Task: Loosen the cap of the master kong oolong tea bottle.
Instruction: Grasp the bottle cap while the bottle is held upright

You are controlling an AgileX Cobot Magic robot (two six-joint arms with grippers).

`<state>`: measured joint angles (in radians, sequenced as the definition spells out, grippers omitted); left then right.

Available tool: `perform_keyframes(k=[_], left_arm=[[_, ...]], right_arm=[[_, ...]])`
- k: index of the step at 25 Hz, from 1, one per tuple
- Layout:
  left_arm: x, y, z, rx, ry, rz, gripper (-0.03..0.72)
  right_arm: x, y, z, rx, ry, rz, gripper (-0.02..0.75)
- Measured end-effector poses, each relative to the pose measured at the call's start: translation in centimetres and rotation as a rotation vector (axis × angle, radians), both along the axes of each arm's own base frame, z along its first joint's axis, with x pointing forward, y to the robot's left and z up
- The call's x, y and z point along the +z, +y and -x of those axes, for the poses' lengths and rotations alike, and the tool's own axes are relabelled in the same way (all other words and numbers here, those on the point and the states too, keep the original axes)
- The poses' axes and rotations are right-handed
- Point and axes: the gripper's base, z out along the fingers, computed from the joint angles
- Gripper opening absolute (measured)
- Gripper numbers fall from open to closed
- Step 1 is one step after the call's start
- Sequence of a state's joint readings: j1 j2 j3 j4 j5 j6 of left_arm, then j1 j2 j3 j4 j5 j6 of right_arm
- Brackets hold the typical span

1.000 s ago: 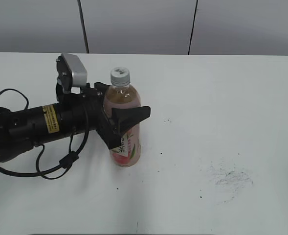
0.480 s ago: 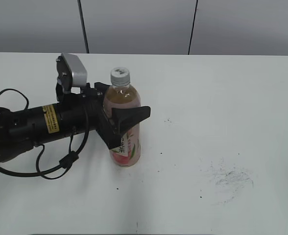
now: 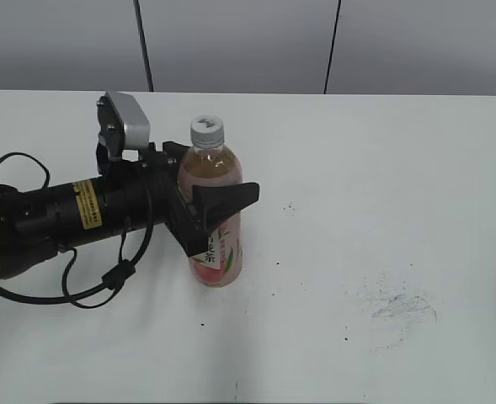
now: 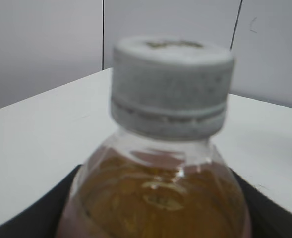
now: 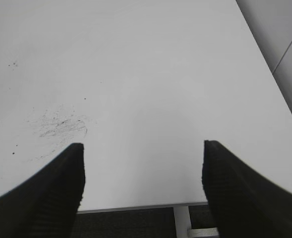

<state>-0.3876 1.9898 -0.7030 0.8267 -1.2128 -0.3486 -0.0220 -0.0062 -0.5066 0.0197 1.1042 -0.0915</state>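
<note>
Master kong oolong tea bottle point(image 3: 216, 220) upright on the worktop point(image 3: 382, 168), clamped by the left pincer point(image 3: 204, 199) reaching from 9 o'clock; cap point(image 3: 207, 131) apparently free above. Right pincer point(image 5: 143, 186) spread wide, empty.

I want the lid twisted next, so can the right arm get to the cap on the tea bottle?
Probably yes. The cap stands bare above the left claw, which grips the bottle lower down. The right claw is open and empty.

Oolong tea bottle point(image 3: 216, 217) upright on table – grey ribbed cap point(image 3: 207, 130) on.
</note>
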Motion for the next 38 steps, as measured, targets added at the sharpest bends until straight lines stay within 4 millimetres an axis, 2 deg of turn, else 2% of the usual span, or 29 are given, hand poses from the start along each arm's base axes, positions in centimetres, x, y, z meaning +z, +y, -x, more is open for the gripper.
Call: perform_keyframes(k=[8,13,15,20,23,25,28,34,38], left_arm=[[0.0,0.0,0.0,-0.002,-0.001,0.0,0.445],[0.0,0.0,0.0,-0.003,-0.001,0.0,0.445],[0.0,0.0,0.0,-0.003,-0.001,0.0,0.445],[0.0,0.0,0.0,-0.003,-0.001,0.0,0.445],[0.0,0.0,0.0,-0.003,-0.001,0.0,0.445],[0.0,0.0,0.0,-0.003,-0.001,0.0,0.445],[0.0,0.0,0.0,-0.003,-0.002,0.002,0.445],[0.0,0.0,0.0,-0.003,-0.002,0.002,0.445],[0.0,0.0,0.0,-0.003,-0.002,0.002,0.445]], right_arm=[[0.2,0.0,-0.8,0.0,0.047,-0.001,0.554],[3.2,-0.1,-3.2,0.027,0.037,0.048,0.554],[4.6,0.0,-4.9,0.041,0.043,0.042,0.554],[7.3,1.6,-10.7,0.169,0.089,-0.109,0.554],[8.4,2.7,-14.0,0.277,0.123,-0.172,0.547],[8.5,3.7,-17.0,0.354,0.198,-0.186,0.525],[9.0,5.2,-20.3,0.45,0.283,-0.181,0.496],[10.8,10.3,-25.9,0.644,0.354,-0.119,0.489],[12.0,14.2,-28.3,0.723,0.392,-0.005,0.487]])
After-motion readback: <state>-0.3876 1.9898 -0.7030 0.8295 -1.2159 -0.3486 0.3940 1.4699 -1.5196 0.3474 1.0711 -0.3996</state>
